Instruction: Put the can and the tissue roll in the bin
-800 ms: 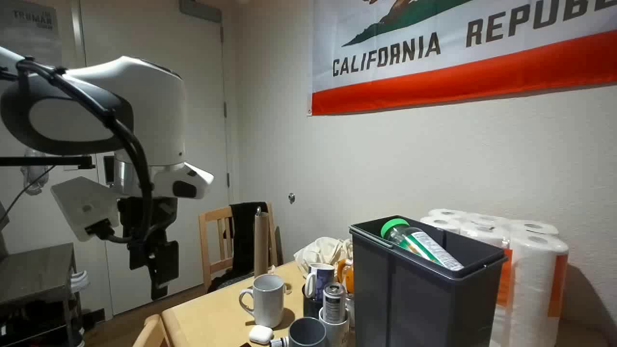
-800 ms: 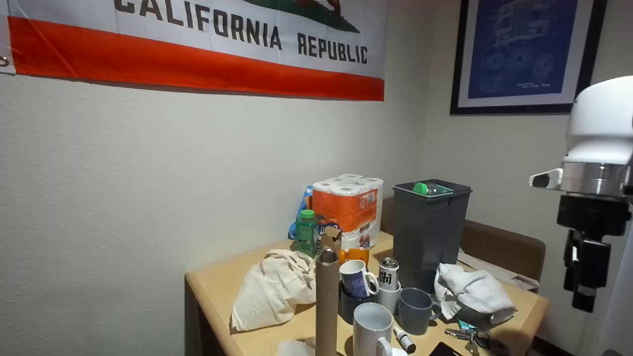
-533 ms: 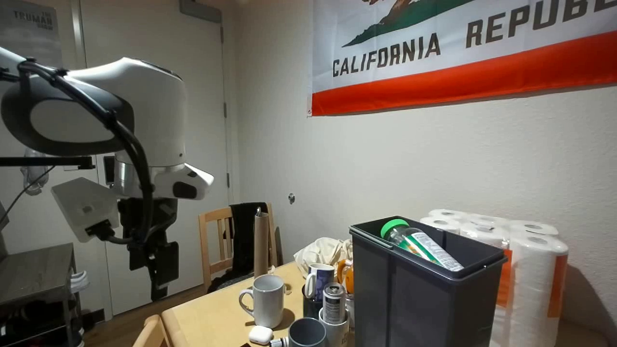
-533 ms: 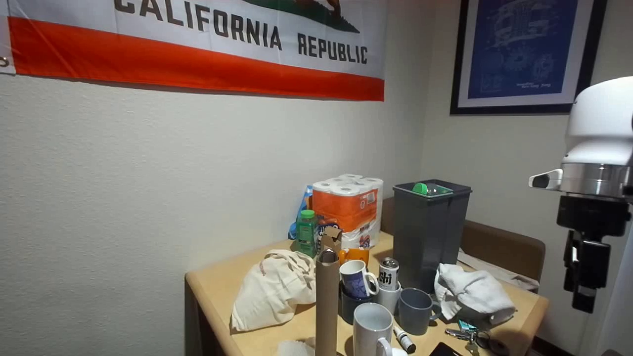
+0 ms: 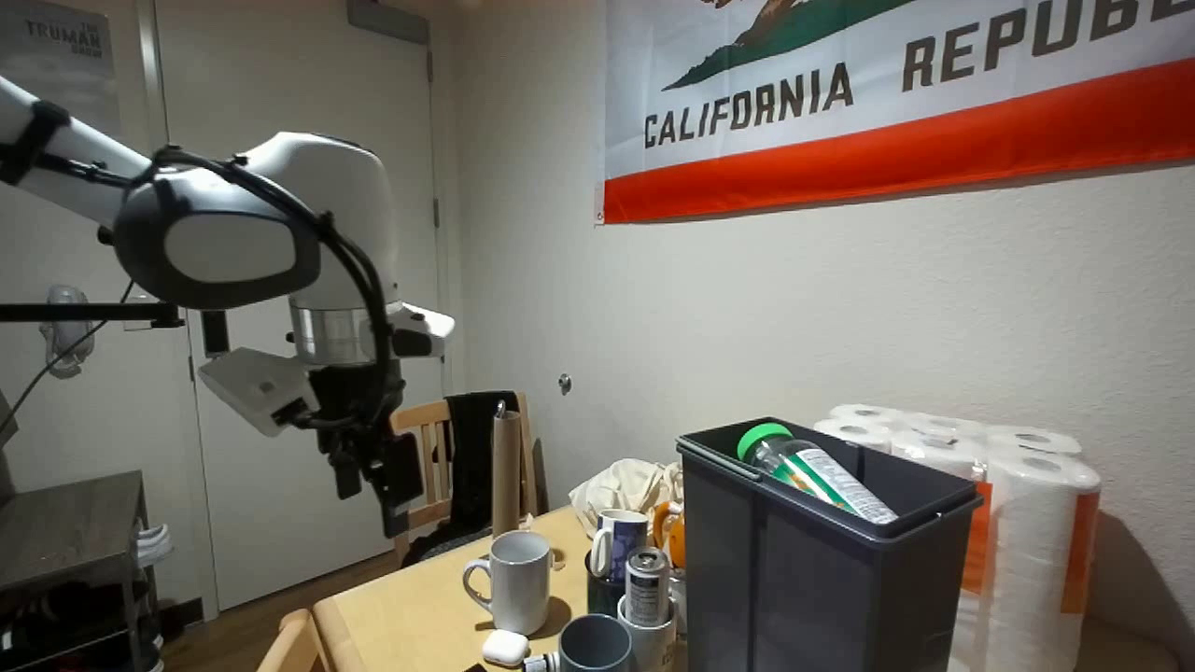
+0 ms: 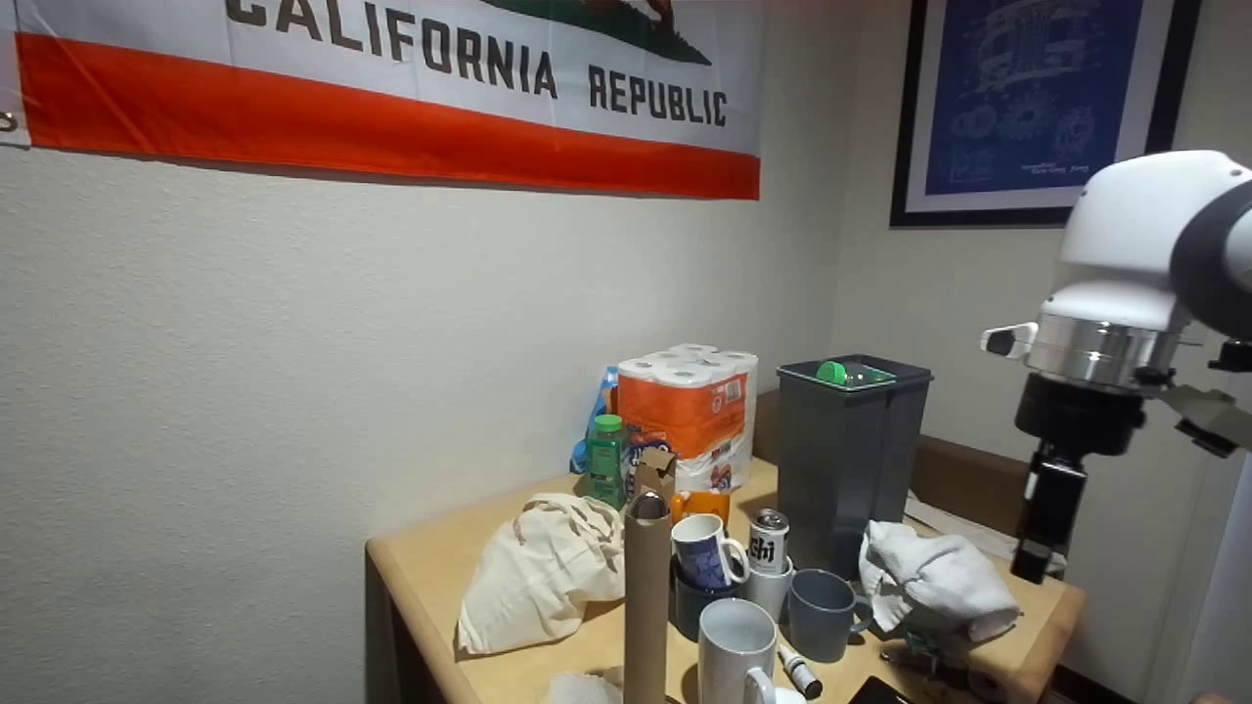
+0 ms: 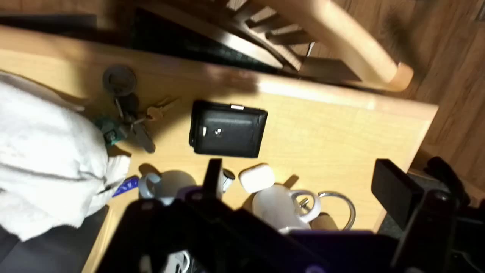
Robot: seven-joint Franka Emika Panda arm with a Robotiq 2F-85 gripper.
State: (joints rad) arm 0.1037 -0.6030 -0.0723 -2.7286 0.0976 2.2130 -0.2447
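The can [image 5: 646, 586] stands upright in the mouth of a white mug, beside the bin; it also shows in an exterior view [image 6: 769, 541]. The dark grey bin [image 5: 822, 588] stands upright on the table in both exterior views [image 6: 846, 469], with a green-capped bottle inside. The tissue roll is a tall brown cardboard tube [image 5: 505, 476] standing upright, also seen in an exterior view [image 6: 646, 596]; its lower part shows in the wrist view [image 7: 324, 222]. My gripper [image 5: 376, 490] is high near the table's edge, apart from everything. In the wrist view its fingers [image 7: 299, 178] are wide apart and empty. The can is hidden there.
A white mug [image 5: 520, 581], a grey mug [image 6: 822, 614] and a blue-patterned mug [image 6: 704, 552] crowd round the can. A cloth bag [image 6: 548, 577], white towel [image 6: 934, 587], black wallet [image 7: 229, 129] and keys [image 7: 132, 121] lie on the table. A wooden chair [image 7: 352, 41] is at its edge.
My arm and gripper have moved toward the table, rightward in one exterior view and leftward in the other. The can, tube and bin have not moved.
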